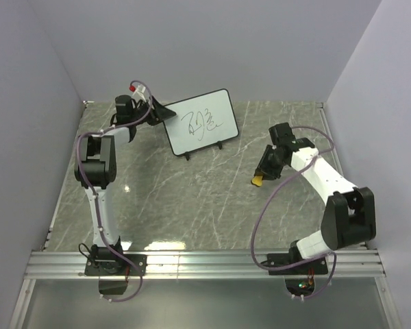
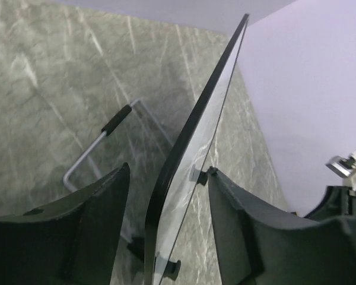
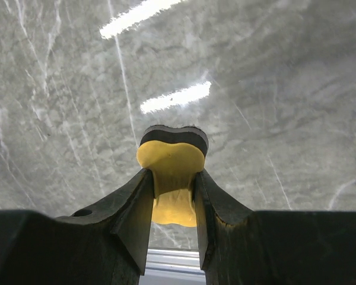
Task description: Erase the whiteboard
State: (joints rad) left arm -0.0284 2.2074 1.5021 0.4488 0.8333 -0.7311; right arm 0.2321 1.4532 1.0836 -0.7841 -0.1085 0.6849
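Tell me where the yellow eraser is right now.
The eraser sits right of centre in the top view, pinched in the right claw over the table, apart from the whiteboard farther back and left.

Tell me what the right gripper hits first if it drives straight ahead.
Probably the marble tabletop: the yellow eraser pinched in the right gripper points down at bare stone, well short of the whiteboard.

left arm [image 1: 101, 205], right arm [image 1: 322, 175]: white links, black joints (purple-grey cables [image 1: 264, 208]) | left gripper [image 2: 168, 171], right gripper [image 3: 173, 172]: black
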